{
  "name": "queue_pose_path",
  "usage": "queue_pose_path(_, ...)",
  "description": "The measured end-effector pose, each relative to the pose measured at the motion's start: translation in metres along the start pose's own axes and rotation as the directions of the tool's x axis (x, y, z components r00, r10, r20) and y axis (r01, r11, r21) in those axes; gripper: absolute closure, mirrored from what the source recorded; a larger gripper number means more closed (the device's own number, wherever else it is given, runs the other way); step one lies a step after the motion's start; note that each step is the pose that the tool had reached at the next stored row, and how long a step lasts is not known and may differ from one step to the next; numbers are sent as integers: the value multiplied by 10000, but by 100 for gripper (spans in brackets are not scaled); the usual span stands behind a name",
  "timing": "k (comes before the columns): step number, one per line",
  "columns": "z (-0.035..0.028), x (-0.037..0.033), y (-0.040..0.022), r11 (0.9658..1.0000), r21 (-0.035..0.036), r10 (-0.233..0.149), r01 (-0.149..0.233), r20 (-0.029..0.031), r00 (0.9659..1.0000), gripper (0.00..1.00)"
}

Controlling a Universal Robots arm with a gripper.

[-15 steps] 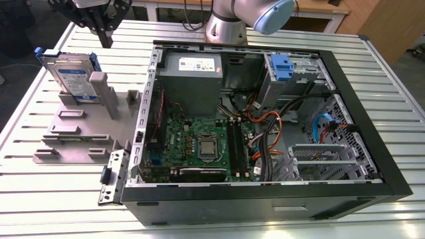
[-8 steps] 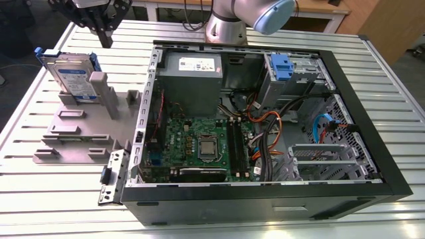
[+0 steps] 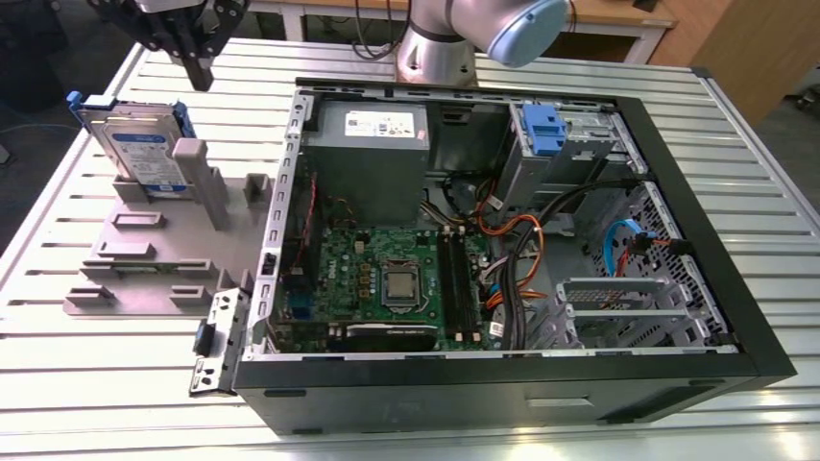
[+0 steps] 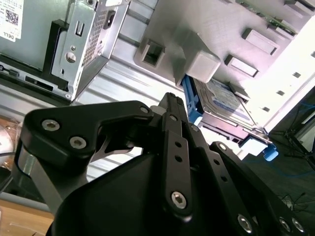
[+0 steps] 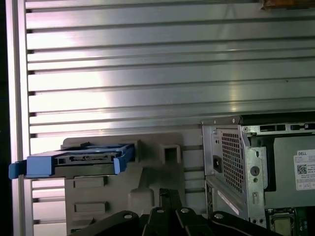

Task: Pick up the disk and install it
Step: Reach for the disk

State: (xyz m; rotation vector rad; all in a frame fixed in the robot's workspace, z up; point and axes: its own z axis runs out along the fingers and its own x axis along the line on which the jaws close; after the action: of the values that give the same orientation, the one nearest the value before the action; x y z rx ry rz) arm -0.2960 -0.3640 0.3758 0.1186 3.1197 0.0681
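Pincer (image 3: 198, 77) clenched, fingertips pressed together, nothing in it. It hangs over the slatted metal desk (image 3: 90, 394), above the disk (image 3: 134, 144) and a bit to the exterior view's right of it, not touching.

Disk stands on edge in a slot of the grey fixture (image 3: 154, 250), label side showing, blue carrier around the rim, and a grey post (image 3: 192, 173) of the fixture right against it. Not yet picked up. Both wrist views see the closed pincer (image 4: 170, 101) (image 5: 167, 194) in front, with the disk (image 4: 224, 101) (image 5: 78, 162) beyond it in the fixture (image 4: 197, 29) (image 5: 152, 172).

Open computer case (image 3: 513, 389) lies on its side, just beside the fixture on the exterior view's right. Inside it:
- grey power supply (image 3: 372, 144) at the far wall
- motherboard (image 3: 384, 279) nearer the camera
- blue bracket (image 3: 544, 130) on the metal drive bay in the far corner, well apart from the disk
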Motion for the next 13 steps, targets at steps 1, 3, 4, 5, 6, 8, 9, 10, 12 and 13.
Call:
queue_pose_path(1,0,6,10,10000,0,-1,1,0,10000,89)
queue_pose_path(3,1,21,26,10000,0,-1,1,0,10000,89)
queue_pose_path(4,1,29,31,10000,-1,-1,1,0,10000,89)
queue_pose_path(5,1,38,38,10000,-1,-2,2,0,10000,89)
queue_pose_path(6,1,49,46,10000,0,-1,1,0,10000,89)
queue_pose_path(8,2,70,70,10000,0,-1,1,0,10000,89)
queue_pose_path(9,2,82,80,10000,0,0,0,0,10000,89)
queue_pose_path(10,2,92,86,10000,0,0,0,0,10000,89)
queue_pose_path(12,3,115,97,10000,0,0,0,-1,10000,89)
queue_pose_path(13,2,126,101,10000,0,0,0,-2,10000,89)
